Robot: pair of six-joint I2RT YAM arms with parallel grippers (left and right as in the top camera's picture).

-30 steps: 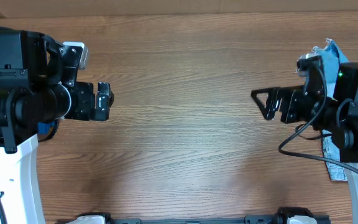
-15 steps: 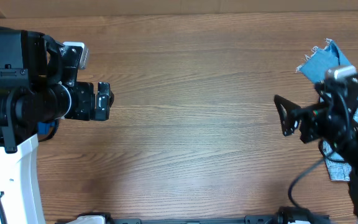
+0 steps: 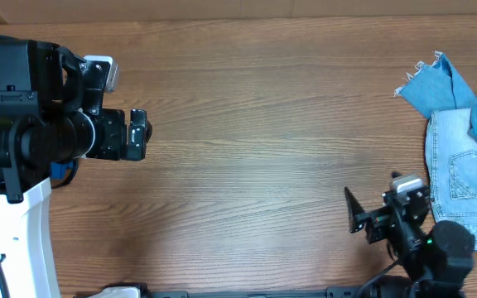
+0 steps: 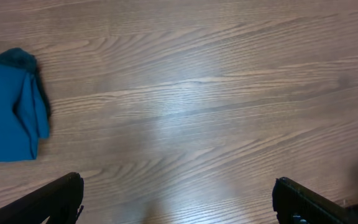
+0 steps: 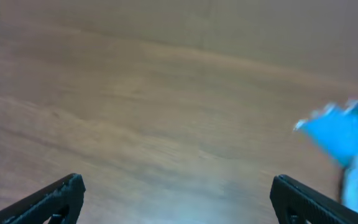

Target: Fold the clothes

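The clothes lie in two places. Pale frayed denim (image 3: 452,170) with a mid-blue piece (image 3: 436,85) is piled at the table's right edge, and shows blurred in the right wrist view as blue fabric (image 5: 347,132). A plain mid-blue garment (image 4: 8,109) lies bunched at the left of the left wrist view, mostly hidden under the left arm from overhead. My left gripper (image 3: 137,134) (image 4: 176,202) is open over bare wood, to the right of that garment. My right gripper (image 3: 357,220) (image 5: 178,200) is open and empty near the front edge, left of the denim.
The wooden table (image 3: 255,124) spreads between the two arms. The left arm's body (image 3: 23,132) covers the far left side. The right arm's base (image 3: 437,257) sits at the front right corner, close to the denim pile.
The right arm has swung from the right middle of the table down toward the front edge, uncovering the denim pile. The left arm has not moved.
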